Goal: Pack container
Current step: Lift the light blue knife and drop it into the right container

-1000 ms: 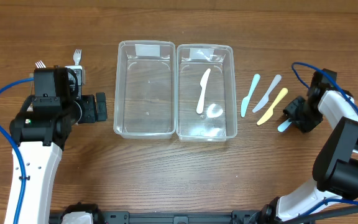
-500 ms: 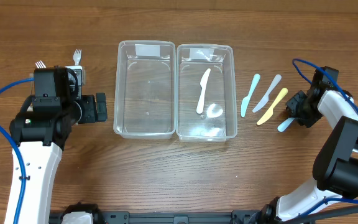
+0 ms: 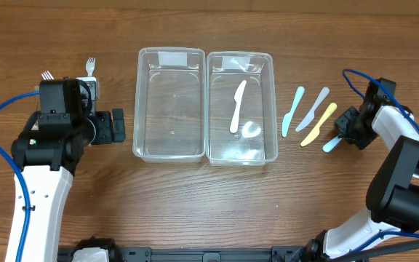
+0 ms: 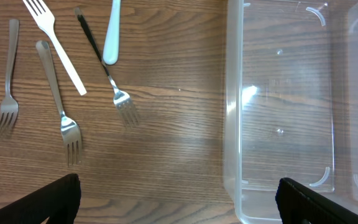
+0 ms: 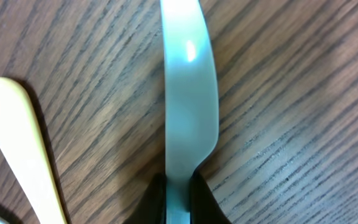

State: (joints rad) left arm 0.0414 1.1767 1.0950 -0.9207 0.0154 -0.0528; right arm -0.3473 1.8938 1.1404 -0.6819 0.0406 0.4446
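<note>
Right hand point(image 5: 178, 188), a second ago slack, now tight around the pale-blue knife point(image 5: 188, 93).

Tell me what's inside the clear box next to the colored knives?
One white knife lies flat on the bottom of that box. The box is clear and has no lid, so nothing inside is hidden.
</note>
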